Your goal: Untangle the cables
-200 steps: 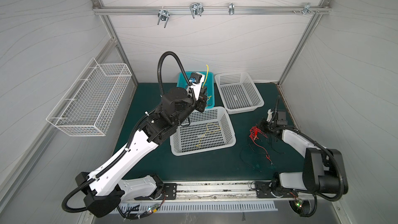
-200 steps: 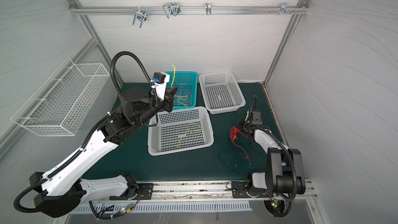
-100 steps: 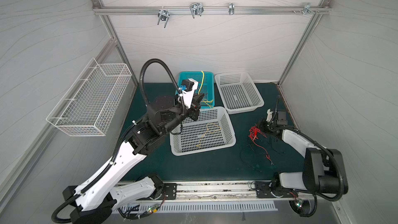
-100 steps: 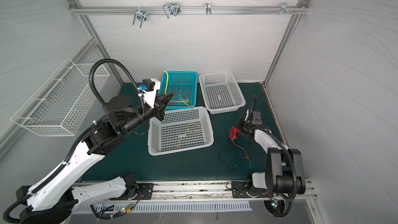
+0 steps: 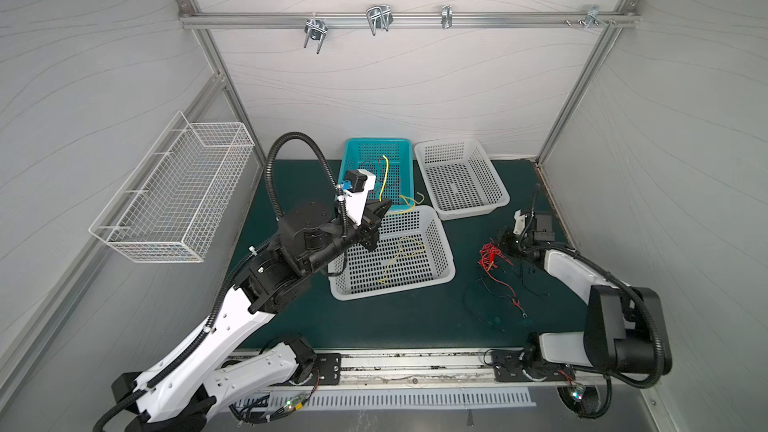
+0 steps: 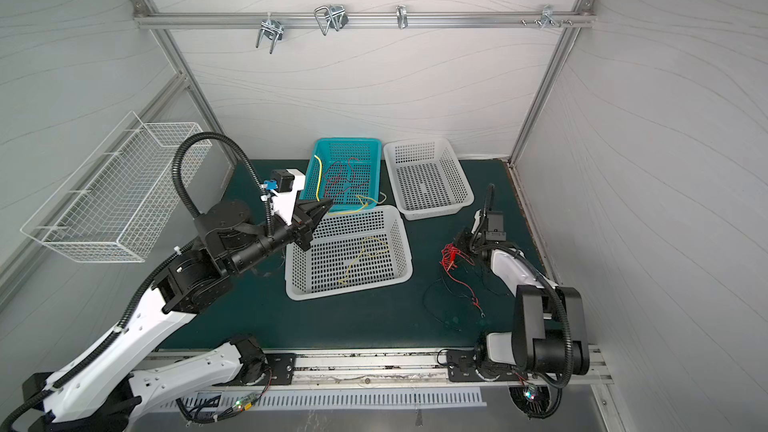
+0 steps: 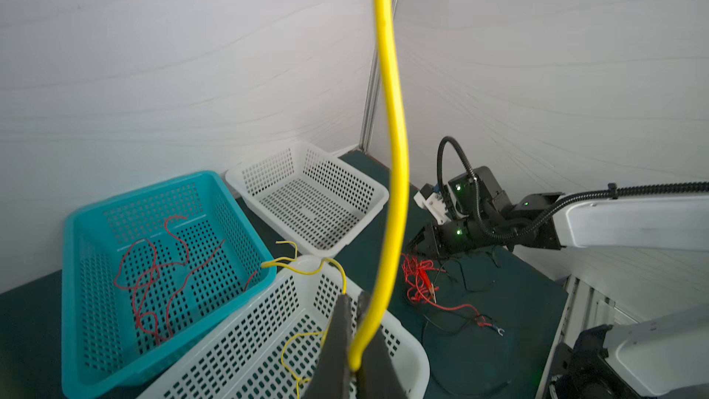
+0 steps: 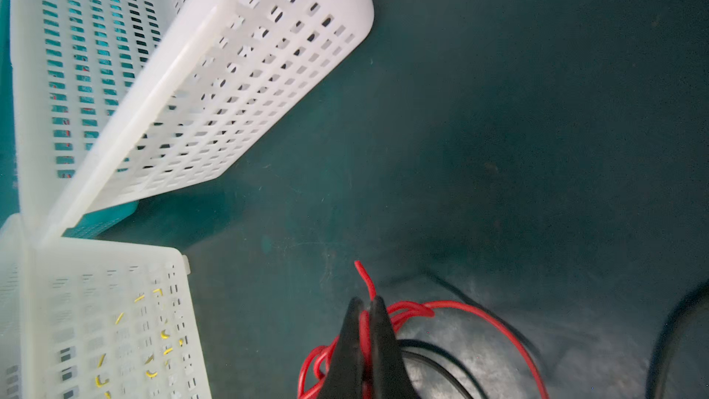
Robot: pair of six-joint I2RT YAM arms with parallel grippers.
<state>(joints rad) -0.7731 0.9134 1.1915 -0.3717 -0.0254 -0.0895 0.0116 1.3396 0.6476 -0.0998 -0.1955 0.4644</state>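
Observation:
My left gripper [image 5: 386, 202] [image 7: 353, 295] hangs over the far left corner of the front white basket [image 5: 445, 243], shut on a yellow cable [image 7: 395, 170] whose free end sticks up past the wrist camera. A second yellow cable [image 5: 405, 252] lies inside that basket. Red cables [image 6: 345, 178] lie in the teal basket [image 5: 353, 150]. On the green mat at the right, a tangle of red cables [image 5: 489, 254] and black cables [image 6: 436, 311] lies spread out. My right gripper [image 5: 500, 239] [image 8: 366, 299] is low on the mat, shut on a red strand of that tangle.
A white basket [image 5: 496, 184] with nothing in it stands at the back right, touching the teal one. A wire basket [image 5: 174, 197] hangs on the left wall. Metal hooks [image 5: 316, 33] hang from the rail overhead. The right wall stands close behind the right arm.
The left arm has drawn back from over the teal basket towards the front left, carrying the yellow cable. The right arm has not moved.

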